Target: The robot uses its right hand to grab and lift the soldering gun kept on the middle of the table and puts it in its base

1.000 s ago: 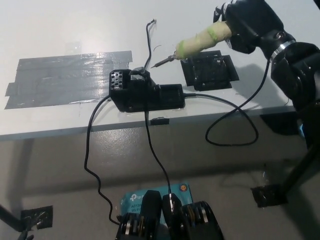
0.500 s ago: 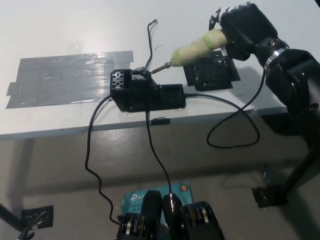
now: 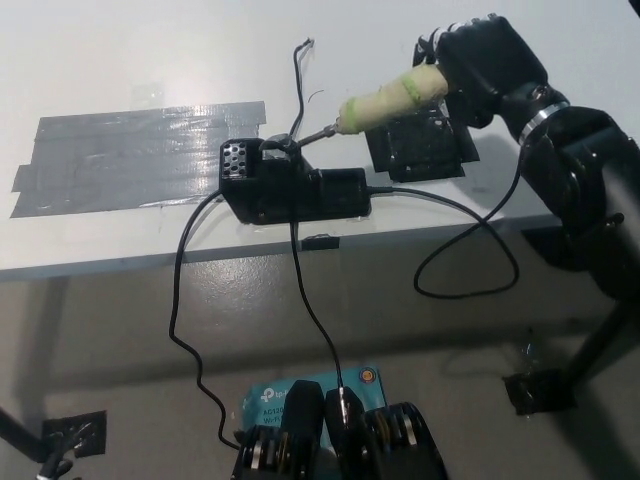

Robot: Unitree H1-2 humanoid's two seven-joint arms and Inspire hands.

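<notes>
1. Head view: black right hand (image 3: 485,60) is wrapped around the rear of the soldering gun (image 3: 385,98), held above the white table (image 3: 150,50). Pale taped handle slants down to the left; metal tip sits at the holder on top of the black base (image 3: 290,190), contact unclear.
2. Base stands near the table's front edge. Black mat (image 3: 420,145) lies just right of it, under the hand.
3. Grey tape patch (image 3: 130,155) lies left of the base; bare table beyond.
4. Cables (image 3: 460,250) hang over the front edge to a grey floor.
5. Left hand just visible at the bottom-left edge.
</notes>
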